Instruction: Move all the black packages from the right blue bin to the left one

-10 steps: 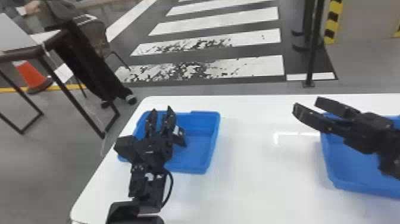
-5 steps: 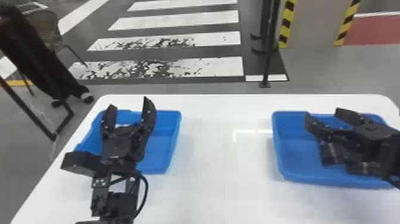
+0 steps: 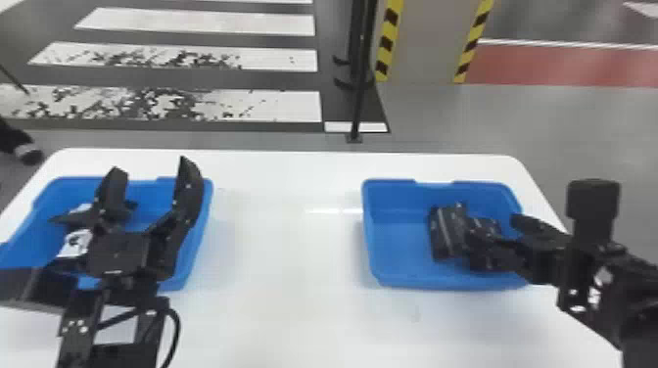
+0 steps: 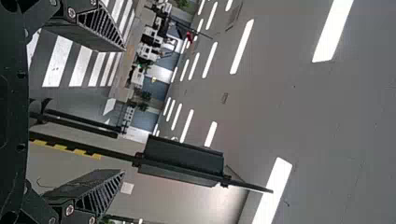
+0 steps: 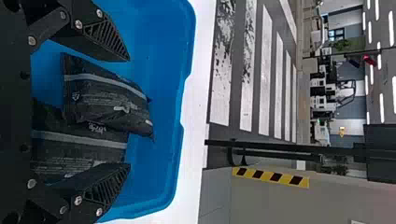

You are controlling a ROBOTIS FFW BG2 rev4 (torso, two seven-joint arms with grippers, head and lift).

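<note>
In the right blue bin [image 3: 396,254], black packages [image 3: 443,232] lie side by side on the right. My right gripper [image 3: 497,230] is low over them. The right wrist view has my right gripper [image 5: 128,112] open, a black package [image 5: 105,98] between its fingers and another package [image 5: 79,147] beside it, partly hidden by the lower finger. Over the left blue bin [image 3: 203,220] stands my left gripper [image 3: 152,169], fingers spread and pointing away. Behind it, partly covered, are dark and white items [image 3: 76,244]. In the left wrist view my left gripper [image 4: 123,111] holds nothing.
A white table [image 3: 289,274] carries both bins, with a wide stretch of tabletop between them. Beyond its far edge stands a black post [image 3: 360,98] on the floor, near a pillar with yellow-black striped edges [image 3: 389,44].
The head view has turned toward the right. My left gripper's fingers have spread much wider apart. My right gripper has come down and to the right over the packages in the right bin.
</note>
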